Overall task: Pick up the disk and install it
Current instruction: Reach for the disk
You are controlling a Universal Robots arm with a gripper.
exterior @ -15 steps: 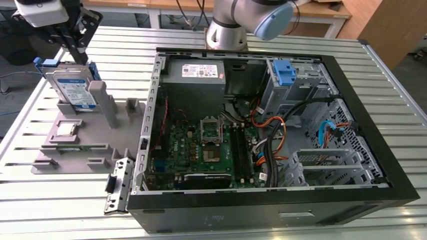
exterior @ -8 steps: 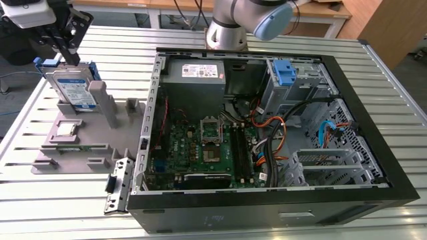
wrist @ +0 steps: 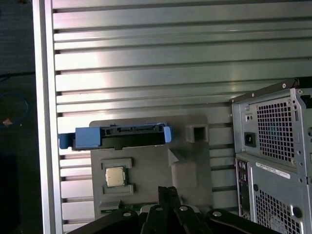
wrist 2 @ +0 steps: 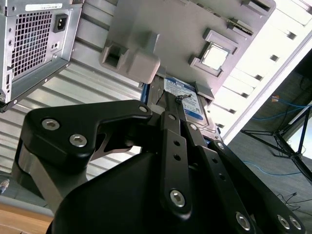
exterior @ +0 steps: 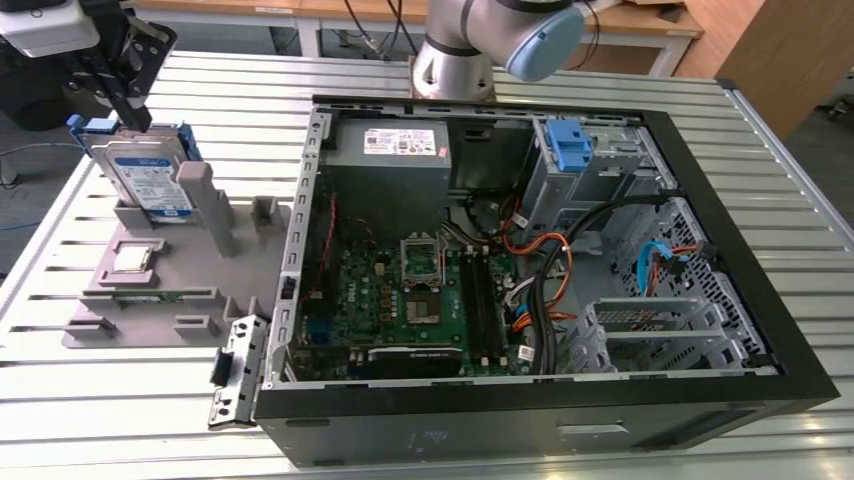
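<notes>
My fingers [exterior: 134,118] are pressed together with nothing between them, just above the disk [exterior: 144,175]. It stands on edge in the grey holder [exterior: 160,300], near the desk [exterior: 240,90] edge on the exterior view's left.

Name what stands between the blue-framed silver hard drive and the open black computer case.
Grey plastic fixture posts stand between disk and case, in the exterior view.
</notes>
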